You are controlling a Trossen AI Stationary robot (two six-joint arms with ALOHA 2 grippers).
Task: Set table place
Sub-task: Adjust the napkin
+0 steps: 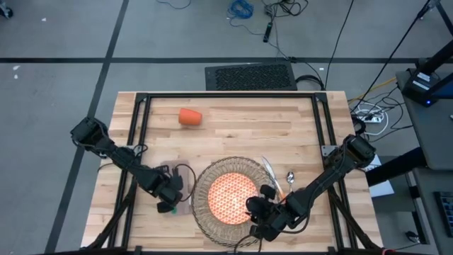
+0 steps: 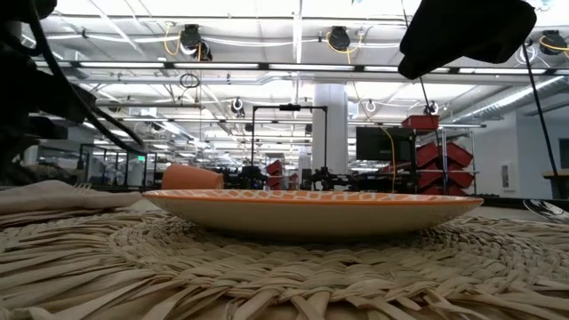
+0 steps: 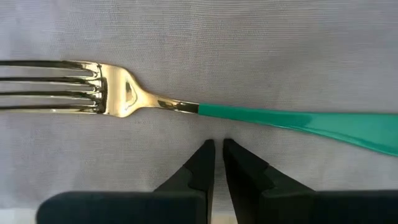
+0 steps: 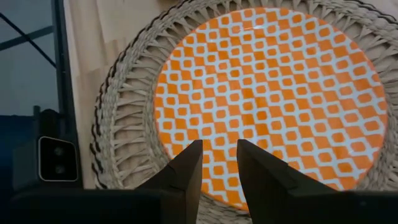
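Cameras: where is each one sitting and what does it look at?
High: above, looking straight down at table, both arms.
Low: at tabletop height, looking across placemat and plate; arm parts overhead.
Left wrist: over the fork on the napkin; left gripper shut.
Right wrist: over the plate; right gripper.
Shared: high, low and right wrist all show the plate.
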